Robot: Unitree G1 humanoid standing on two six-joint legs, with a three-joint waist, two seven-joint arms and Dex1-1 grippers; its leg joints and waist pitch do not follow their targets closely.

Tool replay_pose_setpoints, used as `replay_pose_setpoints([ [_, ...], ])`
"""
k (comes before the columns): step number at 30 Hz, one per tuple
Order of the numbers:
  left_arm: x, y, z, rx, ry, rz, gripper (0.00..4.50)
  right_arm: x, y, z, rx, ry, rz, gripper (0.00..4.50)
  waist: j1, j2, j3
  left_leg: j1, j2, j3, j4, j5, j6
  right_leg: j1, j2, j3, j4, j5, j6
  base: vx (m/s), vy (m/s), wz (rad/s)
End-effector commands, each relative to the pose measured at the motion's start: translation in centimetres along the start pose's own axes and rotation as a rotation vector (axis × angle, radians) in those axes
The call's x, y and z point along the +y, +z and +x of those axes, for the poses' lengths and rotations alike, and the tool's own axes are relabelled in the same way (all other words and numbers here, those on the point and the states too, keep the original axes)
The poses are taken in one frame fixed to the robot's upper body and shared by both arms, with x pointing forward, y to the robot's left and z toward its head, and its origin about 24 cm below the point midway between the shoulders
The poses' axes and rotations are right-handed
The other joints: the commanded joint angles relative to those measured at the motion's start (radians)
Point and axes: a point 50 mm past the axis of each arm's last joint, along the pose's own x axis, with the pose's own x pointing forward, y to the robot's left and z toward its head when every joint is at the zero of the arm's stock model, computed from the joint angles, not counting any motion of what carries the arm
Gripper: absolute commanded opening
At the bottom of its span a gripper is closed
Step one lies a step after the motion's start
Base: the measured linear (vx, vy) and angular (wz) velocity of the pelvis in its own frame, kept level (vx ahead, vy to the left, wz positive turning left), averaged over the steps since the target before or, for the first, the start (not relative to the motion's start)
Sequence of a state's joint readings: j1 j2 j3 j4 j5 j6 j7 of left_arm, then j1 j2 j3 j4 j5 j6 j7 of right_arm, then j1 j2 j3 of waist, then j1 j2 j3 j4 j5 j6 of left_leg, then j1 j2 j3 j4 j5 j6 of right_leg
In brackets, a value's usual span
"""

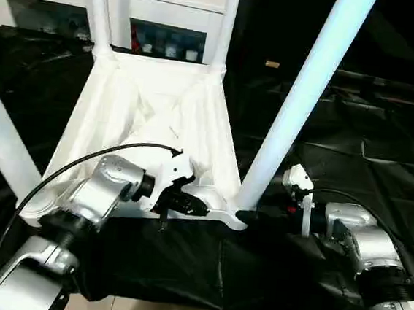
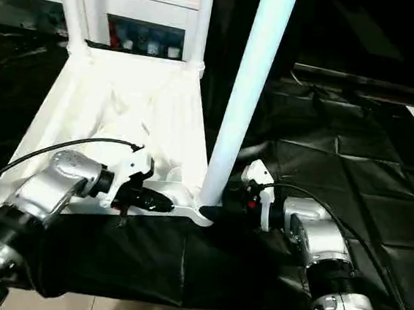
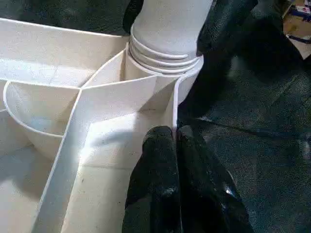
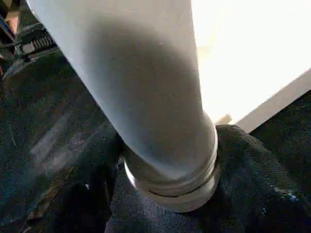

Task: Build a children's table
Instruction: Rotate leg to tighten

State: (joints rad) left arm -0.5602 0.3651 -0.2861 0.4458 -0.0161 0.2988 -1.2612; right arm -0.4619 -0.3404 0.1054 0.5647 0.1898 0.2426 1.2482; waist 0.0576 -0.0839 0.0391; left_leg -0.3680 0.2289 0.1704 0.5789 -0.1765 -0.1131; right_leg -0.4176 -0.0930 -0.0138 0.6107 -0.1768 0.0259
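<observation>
The bench (image 1: 353,162) is being covered by crinkled black sheeting, and the upturned tabletop (image 1: 153,106) is lying on it, ribs up, legs rising from the corners. At twelve o'clock a white cabinet (image 1: 170,8) is standing. The left gripper (image 1: 196,207) fingers (image 3: 160,160) are being clenched on the tabletop's near rim. The right gripper (image 1: 249,216) fingers are being held around the base of the near leg (image 1: 300,98) at three o'clock.

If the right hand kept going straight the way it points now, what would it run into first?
Most likely the base of the near right leg, right at its corner socket in the tabletop. The right hand already has its fingers at either side of that base, so almost nothing separates them.
</observation>
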Motion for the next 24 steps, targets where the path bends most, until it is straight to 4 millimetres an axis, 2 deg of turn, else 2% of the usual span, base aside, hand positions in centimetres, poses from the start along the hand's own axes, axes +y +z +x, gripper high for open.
replay_pose_setpoints([
  [1, 0.1, 0.9, 1.1, -0.040, 0.061, 0.003, 0.00, 2.0, 0.4, 3.5, -0.038, 0.182, -0.013, 2.79, -0.001, -0.002, -0.054, 0.003, -0.007, 0.020, -0.066, -0.207, 0.047, 0.045, -0.016, 0.007, -0.067, -0.212, -0.214, 0.000, 0.000, 0.00],
  [4, 0.1, 1.0, 1.5, -0.045, 0.105, -0.012, 0.00, 1.2, 0.5, 4.0, -0.055, 0.080, -0.016, 2.70, -0.005, -0.002, -0.052, 0.003, -0.007, 0.019, -0.069, -0.234, 0.037, 0.043, -0.016, 0.007, -0.071, -0.247, -0.211, 0.000, 0.000, 0.00],
  [6, 0.0, 1.2, 1.9, -0.053, 0.129, -0.025, 0.00, 0.6, 0.5, 4.3, -0.057, 0.003, 0.002, 2.69, -0.012, -0.002, -0.050, 0.001, -0.007, 0.018, -0.071, -0.259, 0.022, 0.041, -0.019, 0.006, -0.075, -0.300, -0.199, 0.000, 0.000, 0.00],
  [7, -0.1, 1.5, 2.2, -0.061, 0.140, -0.029, 0.00, 0.2, 0.6, 4.6, -0.066, -0.053, -0.001, 2.68, -0.016, -0.002, -0.051, 0.003, -0.007, 0.015, -0.072, -0.282, 0.009, 0.040, -0.020, 0.006, -0.079, -0.357, -0.179, 0.000, 0.000, 0.00],
  [8, -0.3, 2.0, 2.8, -0.077, 0.163, -0.040, 0.00, -0.5, 0.7, 5.3, -0.079, -0.162, 0.024, 2.68, -0.019, -0.004, -0.049, 0.001, -0.007, 0.015, -0.073, -0.286, 0.007, 0.038, -0.019, 0.006, -0.081, -0.363, -0.175, 0.000, 0.000, 0.00],
  [9, -0.3, 2.1, 2.9, -0.079, 0.167, -0.042, 0.00, -0.6, 0.8, 5.4, -0.081, -0.181, 0.031, 2.67, -0.024, -0.003, -0.048, -0.001, -0.007, 0.014, -0.074, -0.293, 0.000, 0.037, -0.020, 0.005, -0.080, -0.375, -0.173, 0.000, 0.000, 0.00],
  [10, -0.4, 2.4, 3.1, -0.084, 0.176, -0.044, 0.00, -0.9, 0.8, 5.7, -0.086, -0.227, 0.042, 2.67, -0.030, -0.003, -0.047, -0.006, -0.010, 0.009, -0.078, -0.302, -0.009, 0.042, -0.020, 0.001, -0.084, -0.423, -0.154, 0.000, 0.000, 0.00],
  [11, -0.4, 2.6, 3.5, -0.090, 0.188, -0.044, 0.00, -1.2, 0.9, 6.1, -0.098, -0.279, 0.062, 2.67, -0.031, -0.005, -0.049, -0.008, -0.010, 0.007, -0.078, -0.299, -0.013, 0.045, -0.021, 0.000, -0.084, -0.434, -0.144, 0.000, 0.000, 0.00],
  [12, -0.5, 2.8, 3.8, -0.096, 0.192, -0.048, 0.00, -1.3, 1.0, 6.4, -0.106, -0.313, 0.075, 2.67, -0.035, -0.003, -0.050, -0.007, -0.010, 0.007, -0.077, -0.296, -0.016, 0.039, -0.020, 0.002, -0.086, -0.424, -0.140, 0.000, 0.000, 0.00],
  [13, -0.7, 3.1, 4.1, -0.103, 0.197, -0.051, 0.00, -1.5, 1.0, 6.8, -0.111, -0.364, 0.086, 2.67, -0.037, 0.004, -0.050, -0.002, -0.010, 0.009, -0.076, -0.298, -0.017, 0.035, -0.018, 0.004, -0.086, -0.400, -0.146, 0.000, 0.000, 0.00],
  [14, -0.8, 3.3, 4.4, -0.111, 0.204, -0.054, 0.00, -1.7, 1.0, 7.1, -0.111, -0.415, 0.100, 2.66, -0.041, 0.004, -0.051, 0.001, -0.011, 0.011, -0.073, -0.302, -0.012, 0.033, -0.015, 0.005, -0.085, -0.374, -0.158, 0.000, 0.000, 0.00],
  [15, -1.0, 3.5, 4.7, -0.115, 0.205, -0.056, 0.00, -1.9, 1.1, 7.4, -0.113, -0.453, 0.111, 2.62, -0.045, 0.000, -0.053, 0.000, -0.011, 0.013, -0.072, -0.293, -0.007, 0.033, -0.015, 0.006, -0.082, -0.344, -0.171, 0.000, 0.000, 0.00],
  [16, -1.2, 3.7, 5.0, -0.118, 0.204, -0.056, 0.00, -2.0, 1.2, 7.6, -0.116, -0.477, 0.118, 2.62, -0.048, 0.002, -0.055, -0.002, -0.010, 0.012, -0.072, -0.277, -0.002, 0.037, -0.014, 0.006, -0.078, -0.309, -0.181, 0.000, 0.000, 0.00],
  [17, -1.4, 3.8, 5.3, -0.120, 0.199, -0.052, 0.00, -2.0, 1.3, 7.9, -0.121, -0.494, 0.124, 2.62, -0.049, 0.000, -0.054, -0.002, -0.010, 0.013, -0.072, -0.270, 0.000, 0.037, -0.013, 0.005, -0.077, -0.294, -0.184, 0.000, 0.000, 0.00],
  [20, -2.0, 4.0, 5.8, -0.131, 0.173, -0.049, 0.00, -1.7, 2.2, 8.6, -0.173, -0.464, 0.109, 2.62, -0.048, 0.005, -0.058, -0.001, -0.010, 0.016, -0.068, -0.237, 0.018, 0.040, -0.011, 0.005, -0.069, -0.216, -0.203, 0.000, 0.000, 0.00],
  [22, -2.0, 3.8, 5.7, -0.124, 0.173, -0.047, 0.00, -1.8, 2.3, 8.3, -0.188, -0.457, 0.113, 3.13, -0.047, 0.005, -0.059, 0.000, -0.010, 0.017, -0.066, -0.209, 0.031, 0.043, -0.009, 0.006, -0.065, -0.156, -0.220, 0.000, 0.000, 0.00],
  [23, -2.0, 3.8, 5.7, -0.124, 0.169, -0.045, 0.00, -1.9, 2.3, 8.2, -0.189, -0.454, 0.113, 3.13, -0.046, 0.004, -0.061, 0.000, -0.011, 0.019, -0.064, -0.183, 0.041, 0.045, -0.008, 0.006, -0.060, -0.112, -0.232, 0.000, 0.000, 0.00],
  [24, -2.0, 3.7, 5.5, -0.123, 0.156, -0.037, 0.00, -2.1, 2.4, 7.8, -0.195, -0.446, 0.115, 3.33, -0.045, -0.001, -0.060, 0.000, -0.011, 0.020, -0.063, -0.175, 0.048, 0.045, -0.008, 0.006, -0.060, -0.100, -0.236, 0.000, 0.000, 0.00],
])
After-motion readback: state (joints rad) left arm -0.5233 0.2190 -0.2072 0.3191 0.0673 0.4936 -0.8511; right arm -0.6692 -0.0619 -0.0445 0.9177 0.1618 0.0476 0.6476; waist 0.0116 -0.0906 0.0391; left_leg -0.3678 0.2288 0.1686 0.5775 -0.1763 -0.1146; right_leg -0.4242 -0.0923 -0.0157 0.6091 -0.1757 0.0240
